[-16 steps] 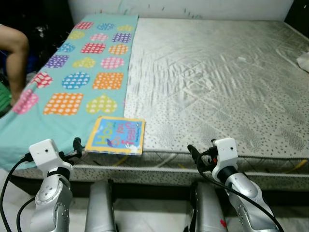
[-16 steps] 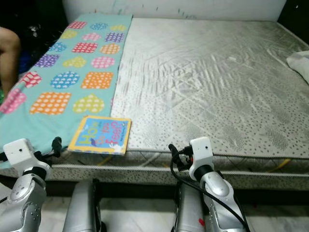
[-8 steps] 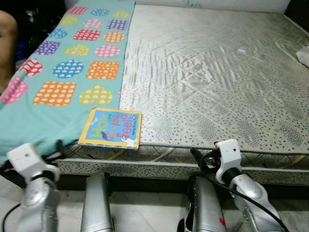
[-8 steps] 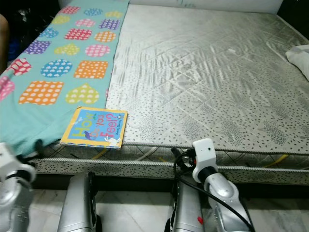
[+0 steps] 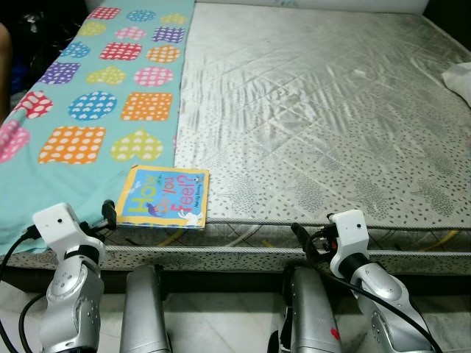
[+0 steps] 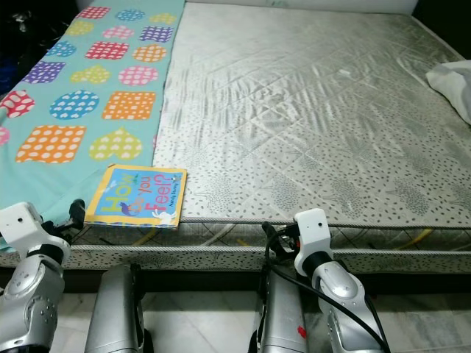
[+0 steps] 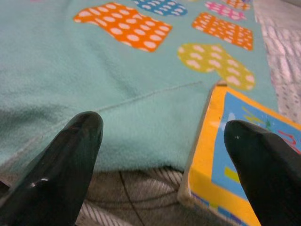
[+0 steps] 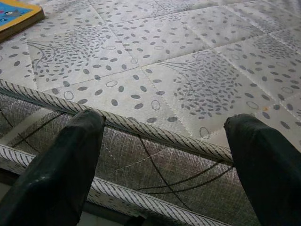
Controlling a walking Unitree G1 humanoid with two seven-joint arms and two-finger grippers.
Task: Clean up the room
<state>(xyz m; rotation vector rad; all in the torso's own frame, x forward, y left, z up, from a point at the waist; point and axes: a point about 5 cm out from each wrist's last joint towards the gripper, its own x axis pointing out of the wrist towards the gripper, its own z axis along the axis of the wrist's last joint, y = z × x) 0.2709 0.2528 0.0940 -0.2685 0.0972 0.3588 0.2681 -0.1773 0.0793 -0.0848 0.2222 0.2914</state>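
Observation:
A children's picture book (image 5: 163,197) with a yellow border lies flat at the front edge of the bed, half on a teal blanket (image 5: 81,110) printed with coloured dotted shapes. My left gripper (image 5: 107,216) is low in front of the bed edge, just left of the book's near corner and not touching it. In the left wrist view that gripper (image 7: 164,155) is open, with the book (image 7: 244,160) beside one finger. My right gripper (image 5: 303,243) is open in front of the mattress side, well to the right of the book, holding nothing.
The grey patterned mattress (image 5: 316,125) takes up most of the view, with its piped front edge (image 8: 141,127) close before my right gripper. A white cloth (image 5: 460,73) lies at the bed's right edge. Pale floor tiles show below between my arms.
The camera has shifted, so the bed sits differently in the picture and the person's leg at the left has mostly slid out. My left gripper has come up closer to the book's corner.

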